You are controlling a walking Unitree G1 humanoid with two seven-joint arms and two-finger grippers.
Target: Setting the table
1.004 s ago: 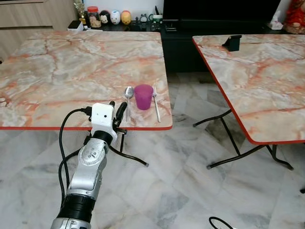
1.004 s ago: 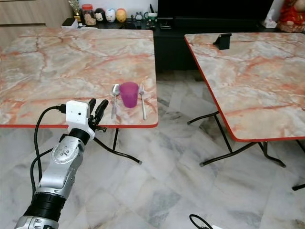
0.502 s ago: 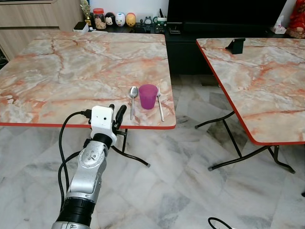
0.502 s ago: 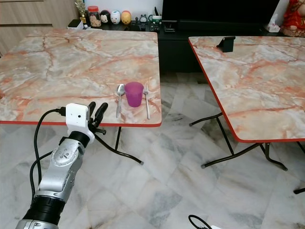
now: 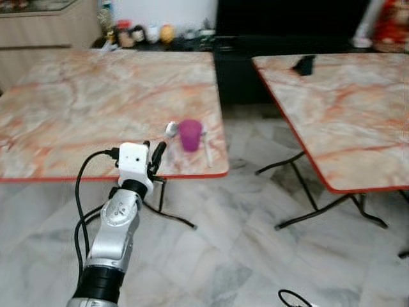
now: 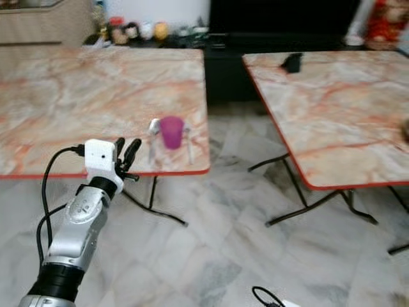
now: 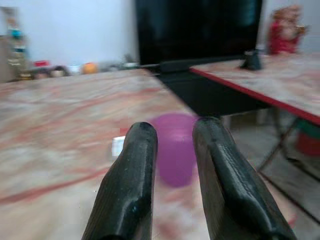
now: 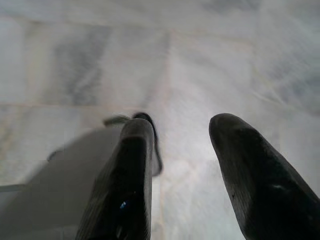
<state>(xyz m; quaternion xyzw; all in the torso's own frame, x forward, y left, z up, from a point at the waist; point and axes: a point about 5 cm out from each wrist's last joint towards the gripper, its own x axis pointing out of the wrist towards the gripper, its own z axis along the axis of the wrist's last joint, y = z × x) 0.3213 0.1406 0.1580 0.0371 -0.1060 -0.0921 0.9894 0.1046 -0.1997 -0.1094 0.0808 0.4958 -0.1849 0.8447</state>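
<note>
**Hovering at the table edge, nothing held**

Hovering at centre left of the left eye frame, the left gripper (image 5: 153,155) is raised on its silver arm at the near red edge of the left table (image 5: 77,109). Its two black fingers (image 7: 135,185) stand slightly apart with a narrow gap between them and pinch nothing. Both head views are blurred.

Cup (image 5: 190,135): purple, upright, on the left table near its front right corner, just beyond the left gripper and apart from it. In the left wrist view the cup (image 7: 174,148) shows through the gap between the fingers, out of focus.

Spoon (image 5: 170,132): lies just left of the cup. Fork (image 5: 207,146): lies just right of the cup. Whether either touches the cup, cannot tell from the blur.

Second table (image 5: 345,109): right half of the frame, same marble top with red rim, a small dark object (image 5: 305,64) near its far edge.

Right gripper (image 8: 180,165): points down at the pale marble floor (image 8: 225,60), fingers spread, nothing between them. A dark cable (image 8: 150,135) lies on the floor beneath.

Upper left of the frame: a shelf with small jars and figures (image 5: 137,33), too blurred to identify.
</note>
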